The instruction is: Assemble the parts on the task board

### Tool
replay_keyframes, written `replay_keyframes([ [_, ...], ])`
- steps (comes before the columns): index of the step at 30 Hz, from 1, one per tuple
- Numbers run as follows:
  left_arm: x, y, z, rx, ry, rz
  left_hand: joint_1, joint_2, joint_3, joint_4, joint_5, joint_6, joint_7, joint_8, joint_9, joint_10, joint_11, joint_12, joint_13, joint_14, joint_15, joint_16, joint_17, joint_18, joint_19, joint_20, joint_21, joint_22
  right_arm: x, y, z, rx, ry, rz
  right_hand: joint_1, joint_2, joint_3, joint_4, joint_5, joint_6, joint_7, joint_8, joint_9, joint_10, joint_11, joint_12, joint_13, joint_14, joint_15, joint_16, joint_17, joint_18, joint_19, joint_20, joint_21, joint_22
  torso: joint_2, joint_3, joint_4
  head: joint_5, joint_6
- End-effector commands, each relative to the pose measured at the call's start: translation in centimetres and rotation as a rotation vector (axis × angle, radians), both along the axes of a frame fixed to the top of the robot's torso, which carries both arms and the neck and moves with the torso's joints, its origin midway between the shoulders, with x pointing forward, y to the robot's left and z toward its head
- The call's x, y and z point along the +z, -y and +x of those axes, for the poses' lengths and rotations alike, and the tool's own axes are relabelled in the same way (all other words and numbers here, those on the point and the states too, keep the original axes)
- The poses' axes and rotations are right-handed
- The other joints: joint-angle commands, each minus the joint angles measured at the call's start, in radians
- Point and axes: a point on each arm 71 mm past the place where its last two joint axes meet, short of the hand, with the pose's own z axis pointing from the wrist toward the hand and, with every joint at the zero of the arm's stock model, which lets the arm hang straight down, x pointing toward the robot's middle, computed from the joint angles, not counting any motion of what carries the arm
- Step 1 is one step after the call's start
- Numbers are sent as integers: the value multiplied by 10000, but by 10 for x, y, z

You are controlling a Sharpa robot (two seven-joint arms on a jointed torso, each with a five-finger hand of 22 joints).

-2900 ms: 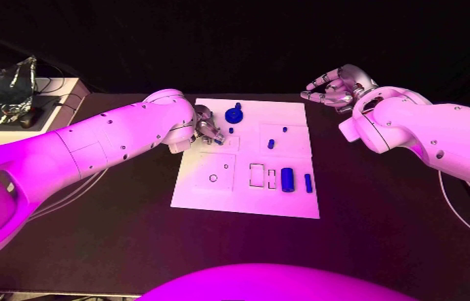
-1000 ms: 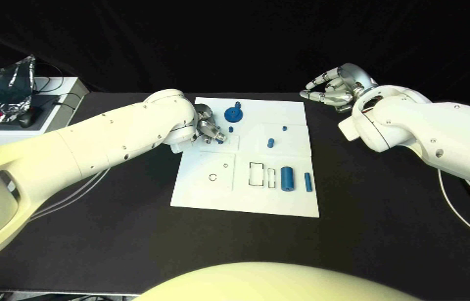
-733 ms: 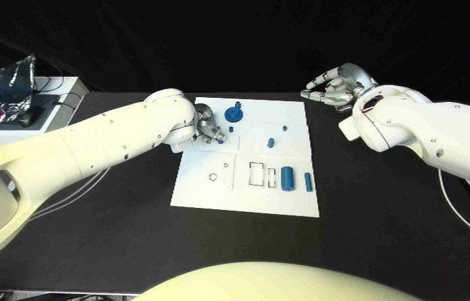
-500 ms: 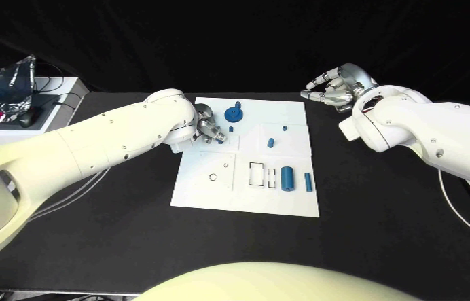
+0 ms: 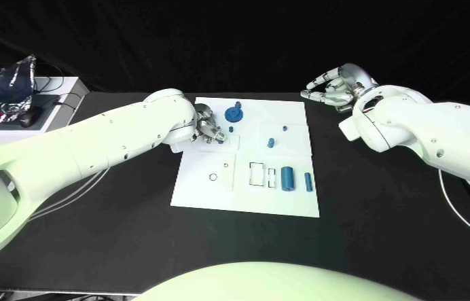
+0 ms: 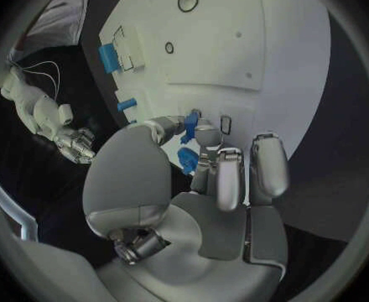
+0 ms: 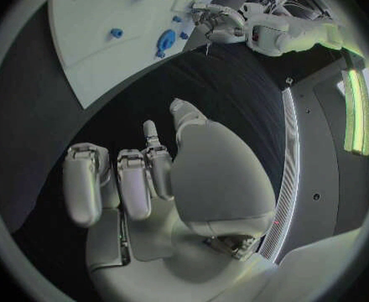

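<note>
Head view: left hand [image 5: 208, 128] fingers pinching small blue part [image 6: 190, 125] over task board [image 5: 245, 196]; right hand [image 5: 333, 87] empty, fingers loosely spread.

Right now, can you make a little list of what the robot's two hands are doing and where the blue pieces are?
left hand: at the task board's left edge, pinching a small blue part
right hand: off the board, above the black table, fingers curled, holding nothing
blue disc: near the board's far edge
blue cylinder: lying near the board's right side

Even, bright overhead light, black surroundings; strong fisheye bending in wrist views.
</note>
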Motion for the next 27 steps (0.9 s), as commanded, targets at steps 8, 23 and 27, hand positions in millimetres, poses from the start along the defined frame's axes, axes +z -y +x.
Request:
replay_keyframes([
  [8, -5, -1, -3, -123, -282, 154, 161, 97, 494, -447, 54, 39, -48, -29, 0, 1, -2, -27, 9, 899, 44, -23, 2132, -177, 4, 28, -50, 23, 0, -1, 0, 184, 8, -46, -92, 27, 73, -1, 57, -61, -7, 57, 12, -99, -2, -55, 1187, 795, -94, -34, 1589, 124, 451, -78, -24, 1663, 4, -2, 6, 10, -4],
  [23, -5, -1, -3, -100, -288, 45, 73, 48, 430, -362, 17, 60, -33, -29, 8, -8, 8, -40, -19, 892, 44, -36, 2108, -173, -10, 26, -62, 5, 0, -1, 0, 176, 23, -42, -128, 19, 105, -6, 56, -97, -10, 114, 47, -98, -6, -55, 1186, 793, -97, -41, 1578, 128, 448, -82, -44, 1654, 5, -7, 6, 4, -36],
  [27, -5, -1, -3, -95, -302, 39, -5, -6, 328, -296, 0, 70, -28, -30, 13, -22, 15, -47, -31, 885, 49, -49, 2082, -171, -18, 26, -69, -4, 0, -1, 0, 171, 28, -41, -128, 19, 105, -6, 56, -97, -10, 114, 47, -98, -6, -55, 1186, 793, -97, -41, 1578, 128, 448, -82, -44, 1654, 2, -7, 4, 5, -31],
])
